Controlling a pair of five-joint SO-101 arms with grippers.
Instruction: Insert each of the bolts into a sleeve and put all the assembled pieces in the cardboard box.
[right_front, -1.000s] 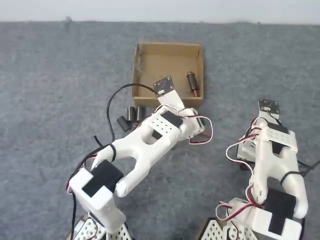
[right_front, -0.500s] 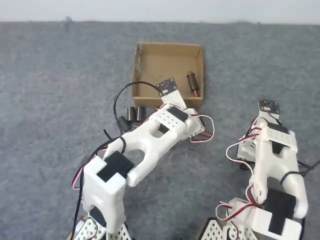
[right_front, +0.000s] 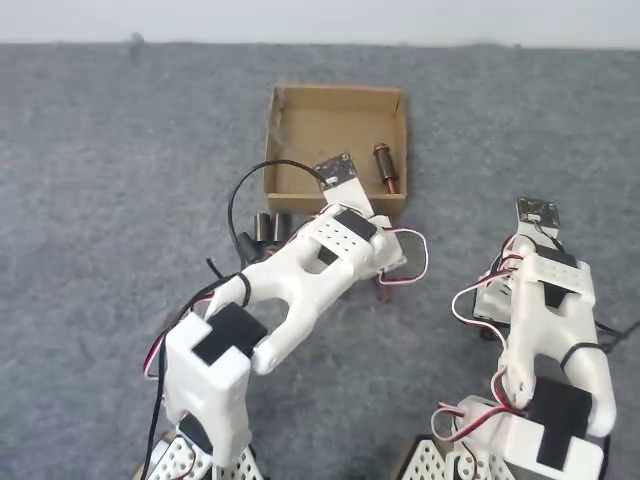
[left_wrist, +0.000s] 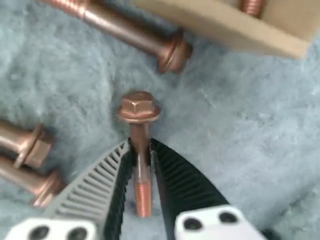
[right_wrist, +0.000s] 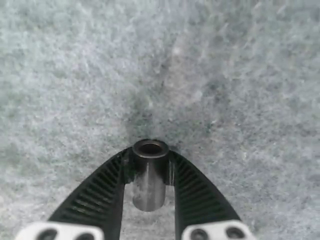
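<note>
Pinched between the left jaws, bolt (left_wrist: 140, 145); sleeve (right_wrist: 149, 175) between right jaws.

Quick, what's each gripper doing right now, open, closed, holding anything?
Left gripper: closed on a copper bolt.
Right gripper: closed on a dark sleeve.

cardboard box (right_front: 320, 125) far-centre on table (right_front: 120, 200) | assembled piece (right_front: 385, 168) in box, right side | loose sleeves (right_front: 265, 228) on table before box's front-left corner | left gripper (left_wrist: 140, 147) just before box front, gripping bolt (left_wrist: 139, 107); other bolts (left_wrist: 135, 32) on table beside | right gripper (right_wrist: 149, 159) well right of box, clamping sleeve (right_wrist: 149, 185)
</note>
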